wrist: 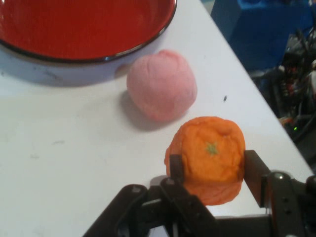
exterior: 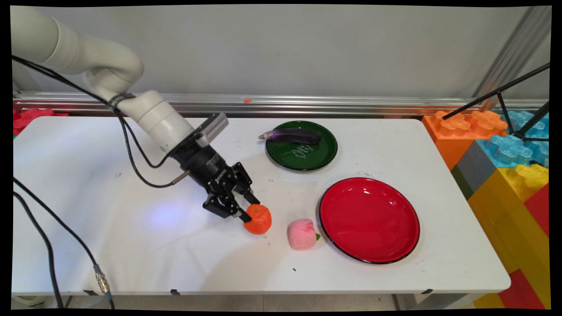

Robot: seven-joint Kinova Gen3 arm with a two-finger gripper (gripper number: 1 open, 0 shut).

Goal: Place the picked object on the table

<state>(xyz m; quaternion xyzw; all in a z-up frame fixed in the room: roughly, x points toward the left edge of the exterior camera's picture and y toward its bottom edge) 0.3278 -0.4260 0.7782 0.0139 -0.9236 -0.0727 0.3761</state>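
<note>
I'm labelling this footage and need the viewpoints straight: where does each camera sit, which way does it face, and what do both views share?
Main view: fixed above the table's near side, looking down across it toward the wall; shows the white arm and gripper coming in from the upper left.
Hand view: mounted on the hand, looking along the gripper; its black linkage and two fingers rise from the bottom edge.
Shared: the orange toy fruit between the fingers, the pink toy fruit and the red plate.
</note>
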